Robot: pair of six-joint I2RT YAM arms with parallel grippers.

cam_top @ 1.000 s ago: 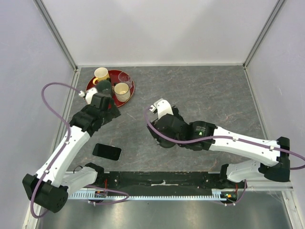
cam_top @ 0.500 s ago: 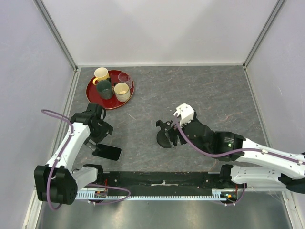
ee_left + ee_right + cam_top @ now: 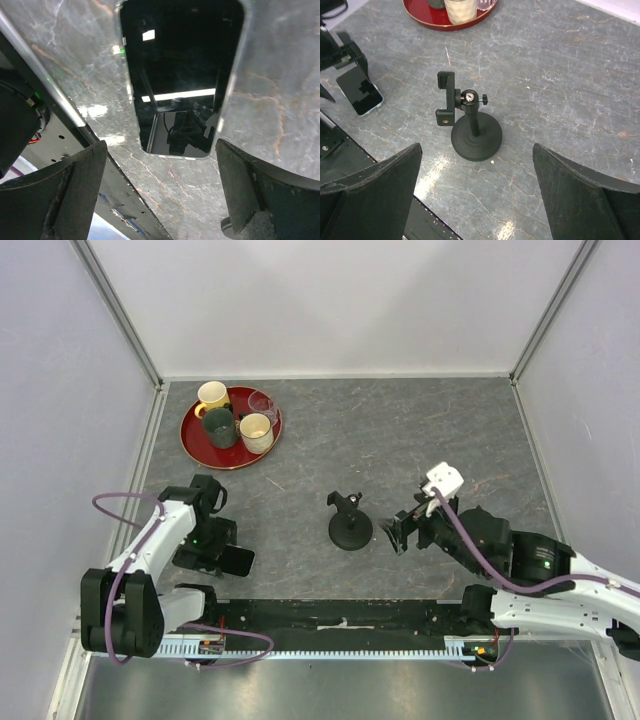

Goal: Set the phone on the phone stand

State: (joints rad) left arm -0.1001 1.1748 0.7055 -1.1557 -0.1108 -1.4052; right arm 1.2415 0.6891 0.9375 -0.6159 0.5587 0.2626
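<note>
The phone (image 3: pixel 240 561) lies flat, screen up, near the front left edge of the table. My left gripper (image 3: pixel 213 550) hovers just over its left end, open and empty. In the left wrist view the phone (image 3: pixel 182 75) lies ahead of the gripper (image 3: pixel 160 200), apart from both fingers (image 3: pixel 75 195). The phone stand (image 3: pixel 350 528) stands upright at the table's middle, disc base down, clamp bracket up. My right gripper (image 3: pixel 403 533) is open and empty just right of it. In the right wrist view the stand (image 3: pixel 470 125) is ahead of the gripper (image 3: pixel 480 200), and the phone (image 3: pixel 360 92) lies far left.
A red tray (image 3: pixel 196 435) with two cream mugs, a dark cup and a clear glass sits at the back left; its rim also shows in the right wrist view (image 3: pixel 425 20). The black rail (image 3: pixel 340 615) runs along the near edge, close to the phone.
My left arm has swung from the tray down to the phone and hangs over it. My right arm has drawn back to the right, uncovering the stand.
</note>
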